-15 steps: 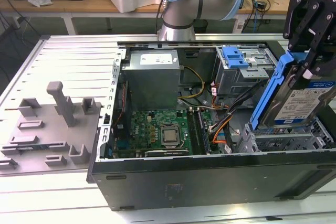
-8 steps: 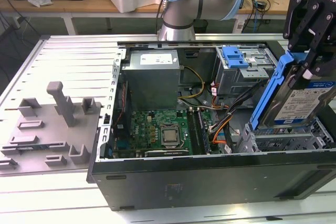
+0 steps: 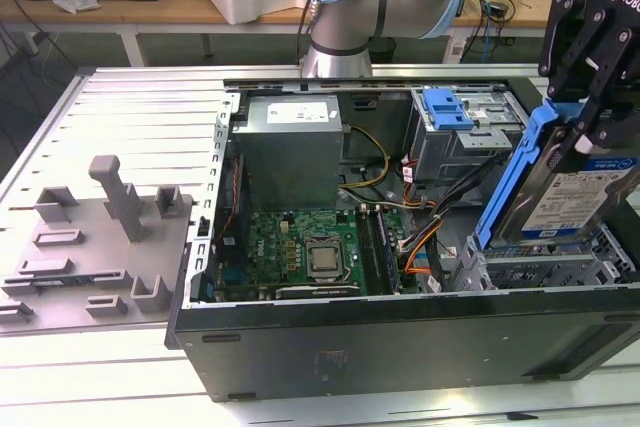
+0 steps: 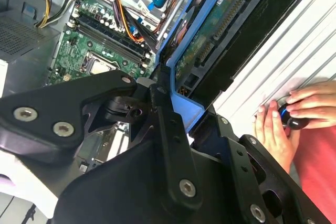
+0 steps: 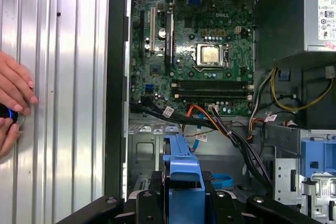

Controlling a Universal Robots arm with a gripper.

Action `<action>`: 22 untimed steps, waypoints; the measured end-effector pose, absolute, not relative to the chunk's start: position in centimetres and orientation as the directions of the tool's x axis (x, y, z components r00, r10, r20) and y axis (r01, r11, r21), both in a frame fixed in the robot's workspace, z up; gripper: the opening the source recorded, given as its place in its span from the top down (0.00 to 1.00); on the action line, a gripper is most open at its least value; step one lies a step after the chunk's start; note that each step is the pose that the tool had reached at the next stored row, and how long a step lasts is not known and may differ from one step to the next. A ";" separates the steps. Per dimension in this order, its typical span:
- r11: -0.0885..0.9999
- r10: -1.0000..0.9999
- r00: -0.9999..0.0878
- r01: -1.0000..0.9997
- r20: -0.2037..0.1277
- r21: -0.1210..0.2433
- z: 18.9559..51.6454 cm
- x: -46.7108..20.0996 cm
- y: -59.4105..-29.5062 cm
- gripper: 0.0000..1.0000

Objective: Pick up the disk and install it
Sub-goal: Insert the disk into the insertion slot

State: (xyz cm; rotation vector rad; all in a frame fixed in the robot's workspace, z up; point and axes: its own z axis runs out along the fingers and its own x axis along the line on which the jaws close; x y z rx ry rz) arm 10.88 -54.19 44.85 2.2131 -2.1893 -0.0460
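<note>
— Silver metal with a white-and-blue label: where is the disk?

— At about three o'clock in the exterior view. It is clipped in its bright blue carrier frame and raised steeply on edge over the open computer case.

— And the end effector?

— Clenched on the disk, its black fingers gripping the upper end of the frame. In the second wrist view the end effector pinches the blue plastic, and the disk shows its green circuit-board underside. In the first wrist view the frame stands between the fingers of the end effector.

— What lies under the disk?

— A metal drive bay at the case's corner. The disk's lower edge is down at the bay's rim; whether the two touch cannot be told.

— Around it?

— At eleven o'clock from the disk, a separate blue latch sits on a metal drive cage. At nine o'clock lies the green motherboard, with the grey power supply at twelve o'clock from it. Orange and black cables run between the motherboard and the bay.

— Outside the case?

— A grey fixture block rests on the ribbed bench at nine o'clock. In both wrist views a person's hand rests on the bench beside the case, around a small dark object.
</note>
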 end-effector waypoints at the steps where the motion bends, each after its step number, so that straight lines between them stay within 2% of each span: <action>1: -0.009 -1.000 0.008 -0.999 -0.001 0.041 44.8 10.9 -54.2 0.63; 22: 0.000 -1.000 0.000 -0.999 -0.001 0.041 44.4 10.9 -54.2 0.63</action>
